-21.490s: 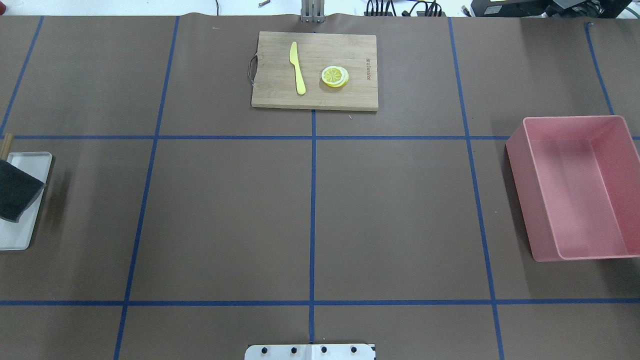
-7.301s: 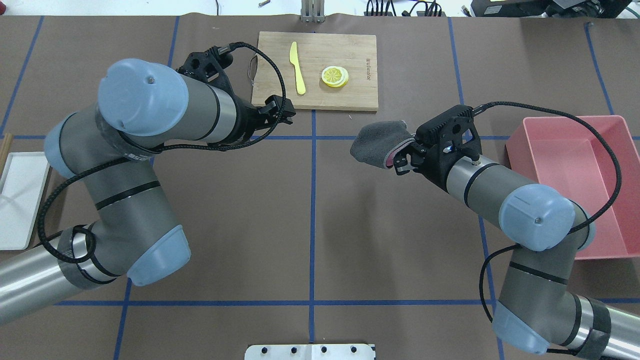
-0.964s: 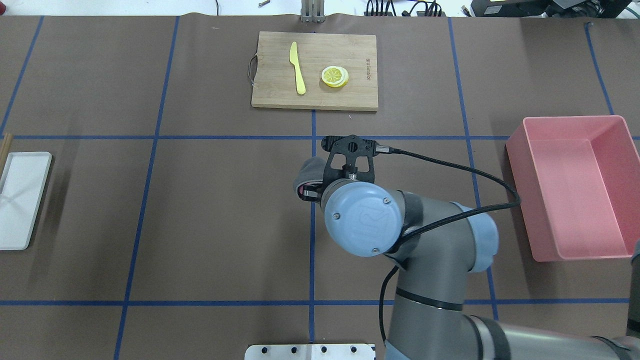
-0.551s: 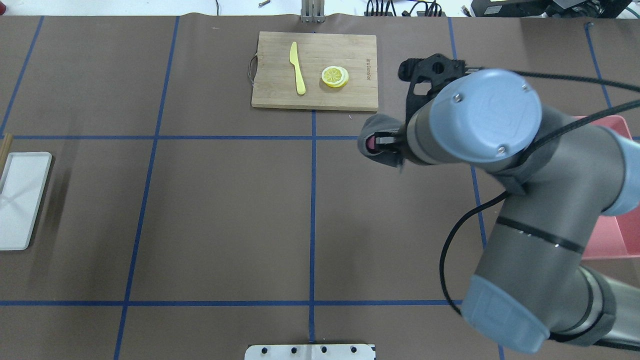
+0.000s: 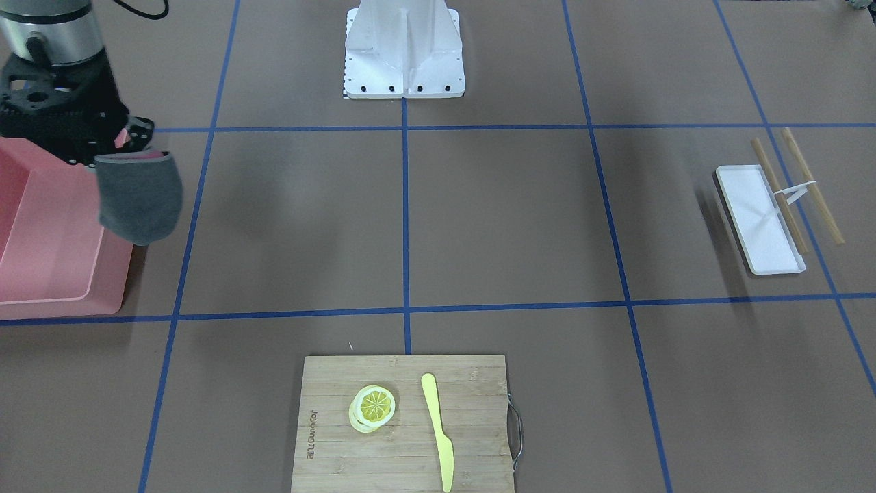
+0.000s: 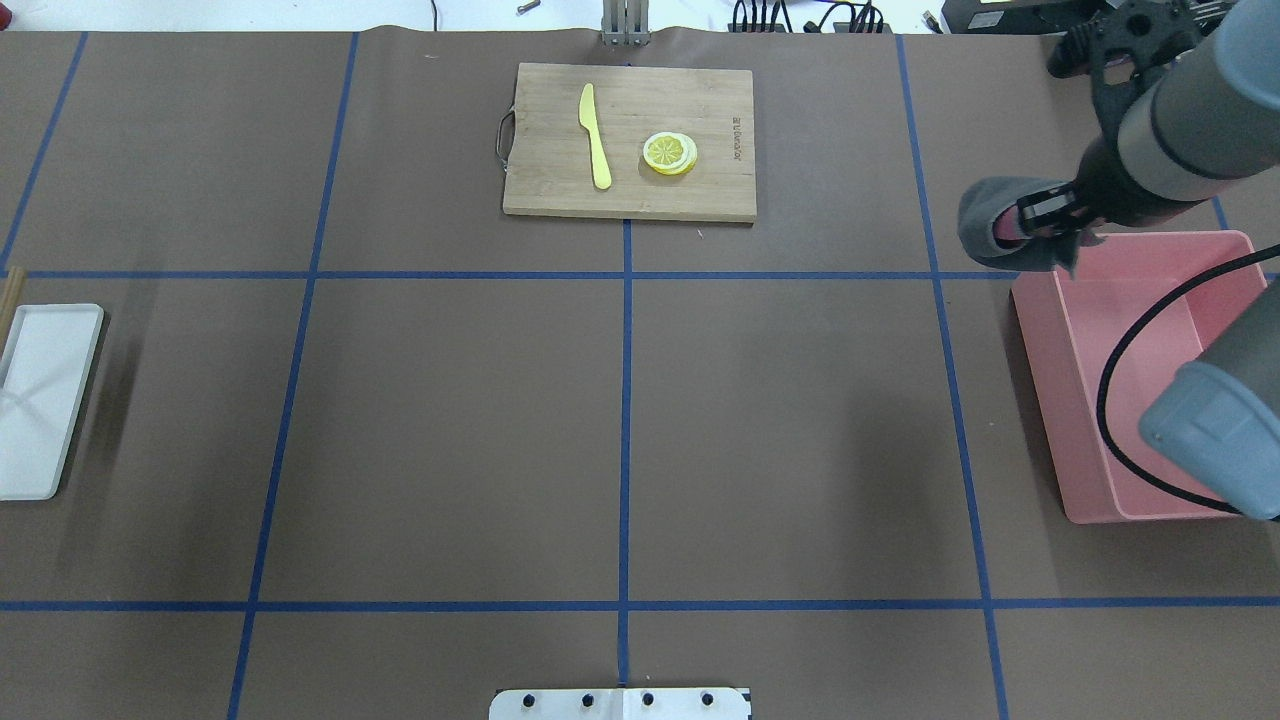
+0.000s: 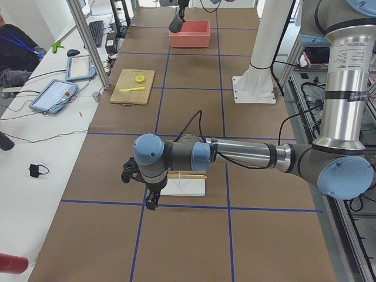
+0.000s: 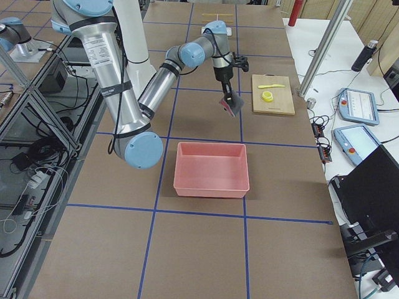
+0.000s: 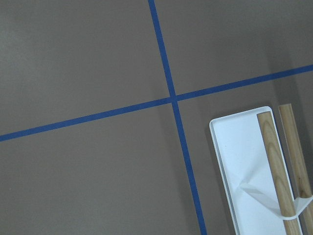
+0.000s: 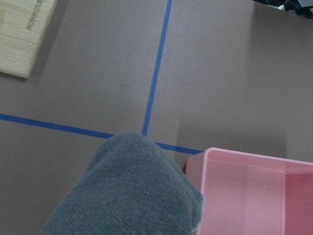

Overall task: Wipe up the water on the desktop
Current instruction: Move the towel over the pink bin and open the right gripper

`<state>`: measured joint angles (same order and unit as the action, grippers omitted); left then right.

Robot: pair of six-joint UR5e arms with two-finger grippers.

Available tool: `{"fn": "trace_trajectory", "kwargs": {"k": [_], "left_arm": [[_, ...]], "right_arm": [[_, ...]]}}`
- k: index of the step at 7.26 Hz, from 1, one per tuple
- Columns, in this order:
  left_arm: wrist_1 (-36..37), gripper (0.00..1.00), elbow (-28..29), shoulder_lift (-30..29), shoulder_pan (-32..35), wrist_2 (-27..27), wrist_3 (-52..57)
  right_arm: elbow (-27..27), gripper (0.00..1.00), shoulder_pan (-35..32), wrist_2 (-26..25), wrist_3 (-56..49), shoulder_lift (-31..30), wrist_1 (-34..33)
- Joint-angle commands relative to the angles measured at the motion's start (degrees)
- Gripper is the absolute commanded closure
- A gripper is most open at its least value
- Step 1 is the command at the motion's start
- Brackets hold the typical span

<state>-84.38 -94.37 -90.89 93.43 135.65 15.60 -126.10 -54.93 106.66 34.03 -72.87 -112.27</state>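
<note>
The desktop (image 6: 450,420) is a matte brown surface with a blue tape grid; I see no water on it. My right gripper (image 6: 1040,212) is shut on a folded grey cloth (image 6: 985,225) and holds it in the air over the far-left corner of the pink bin (image 6: 1040,350). The cloth hangs down from the gripper in the front-facing view (image 5: 140,198) and fills the bottom of the right wrist view (image 10: 127,191). My left gripper (image 7: 151,198) shows only in the exterior left view, low beside the white tray (image 7: 185,187); I cannot tell if it is open or shut.
A bamboo cutting board (image 6: 630,195) with a yellow knife (image 6: 595,135) and lemon slices (image 6: 670,153) lies at the far middle. The white tray (image 6: 40,400) with wooden bars (image 5: 811,185) lies at the left edge. The robot base plate (image 6: 620,703) is at the near middle.
My right arm has swung the grey cloth from the table's middle to the far right, up to the pink bin's corner. The cloth stays gripped.
</note>
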Motion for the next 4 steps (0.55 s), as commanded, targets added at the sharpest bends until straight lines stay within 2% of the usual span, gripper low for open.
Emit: {"fn": "trace_trajectory", "kwargs": {"k": [1,2,3,4], "left_arm": [[0.0,0.01,-0.1,0.0,0.0,0.1,0.0],[0.0,0.01,-0.3,0.6,0.0,0.1,0.0],[0.0,0.01,-0.3,0.7,0.0,0.1,0.0],[0.0,0.01,-0.2,0.7,0.0,0.1,0.0]], "right_arm": [[-0.1,1.00,-9.2,7.8,-14.7,-13.1,8.8],[0.8,1.00,-12.0,11.3,-19.0,-21.1,19.2],[1.9,0.82,-12.7,13.6,-19.6,-25.4,24.3],[2.7,0.03,-13.3,13.7,-19.5,-29.0,25.9]]}}
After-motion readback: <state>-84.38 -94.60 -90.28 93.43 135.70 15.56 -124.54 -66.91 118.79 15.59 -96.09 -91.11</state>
